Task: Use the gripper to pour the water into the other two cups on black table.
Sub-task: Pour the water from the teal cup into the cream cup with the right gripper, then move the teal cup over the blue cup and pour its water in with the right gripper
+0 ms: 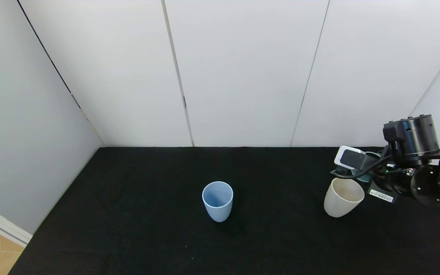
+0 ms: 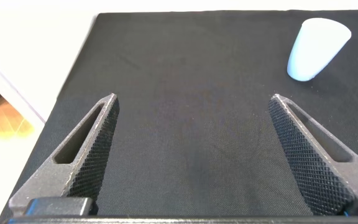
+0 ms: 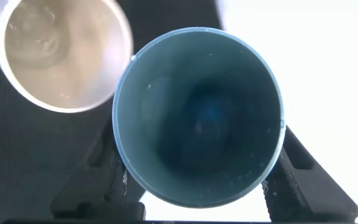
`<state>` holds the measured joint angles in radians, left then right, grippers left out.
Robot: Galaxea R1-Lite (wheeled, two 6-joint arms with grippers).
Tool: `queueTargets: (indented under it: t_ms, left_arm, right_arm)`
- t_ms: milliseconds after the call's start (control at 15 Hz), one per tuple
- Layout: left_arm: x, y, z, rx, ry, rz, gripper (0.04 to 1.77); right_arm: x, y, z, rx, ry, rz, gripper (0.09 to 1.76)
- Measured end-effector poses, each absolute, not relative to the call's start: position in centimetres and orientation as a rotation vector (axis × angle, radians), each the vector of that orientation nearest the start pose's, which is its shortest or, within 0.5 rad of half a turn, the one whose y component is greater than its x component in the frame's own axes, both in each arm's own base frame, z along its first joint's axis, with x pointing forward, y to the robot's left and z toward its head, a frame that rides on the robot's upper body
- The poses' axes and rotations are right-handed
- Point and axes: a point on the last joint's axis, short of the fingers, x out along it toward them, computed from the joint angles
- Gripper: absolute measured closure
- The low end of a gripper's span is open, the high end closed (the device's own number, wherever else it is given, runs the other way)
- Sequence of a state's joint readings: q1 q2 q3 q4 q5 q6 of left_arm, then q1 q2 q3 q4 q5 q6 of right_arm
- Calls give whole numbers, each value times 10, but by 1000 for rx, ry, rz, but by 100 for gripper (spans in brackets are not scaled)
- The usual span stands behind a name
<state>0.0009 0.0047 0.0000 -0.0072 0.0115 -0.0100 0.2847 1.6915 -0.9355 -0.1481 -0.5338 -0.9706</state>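
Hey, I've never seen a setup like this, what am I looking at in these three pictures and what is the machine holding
This is a two-armed robot at a black table walled in by white panels. The wide picture comes from a camera on its head. The other two come from cameras on its wrists, looking out past each pincer.

On the table stand a light blue cup near the middle and a cream cup to the right.

The right pincer is shut on a teal cup, seen from straight above in its wrist picture, with the cream cup close beside it. The cream cup's inside glints as if wet.

The left pincer is open, holds nothing, and hovers over bare cloth with the blue cup farther off.
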Motion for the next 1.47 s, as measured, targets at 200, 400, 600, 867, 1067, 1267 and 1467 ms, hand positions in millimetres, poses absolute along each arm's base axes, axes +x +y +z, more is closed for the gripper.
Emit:
queueTargets:
  t_ms: [200, 400, 600, 867, 1067, 1267, 1467]
  left_arm:
    - [-22, 0, 76, -10, -3, 12, 9]
    - [-22, 0, 76, -10, -3, 12, 9]
    - [-22, 0, 76, -10, -3, 12, 9]
    - [-22, 0, 76, -10, -3, 12, 9]
    - [-22, 0, 76, -10, -3, 12, 9]
    - [-22, 0, 76, -10, -3, 13, 9]
    - [-22, 0, 76, -10, -3, 12, 9]
  right_arm:
    - [277, 72, 195, -1099, 565, 50, 66]
    - [264, 83, 207, -963, 505, 57, 66]
    - [251, 107, 214, -783, 441, 123, 66]
    - [234, 149, 227, -601, 379, 238, 66]
    - [227, 181, 239, -524, 362, 318, 66]
    - [230, 211, 244, -505, 333, 374, 66]
    - [238, 241, 236, -524, 333, 412, 66]
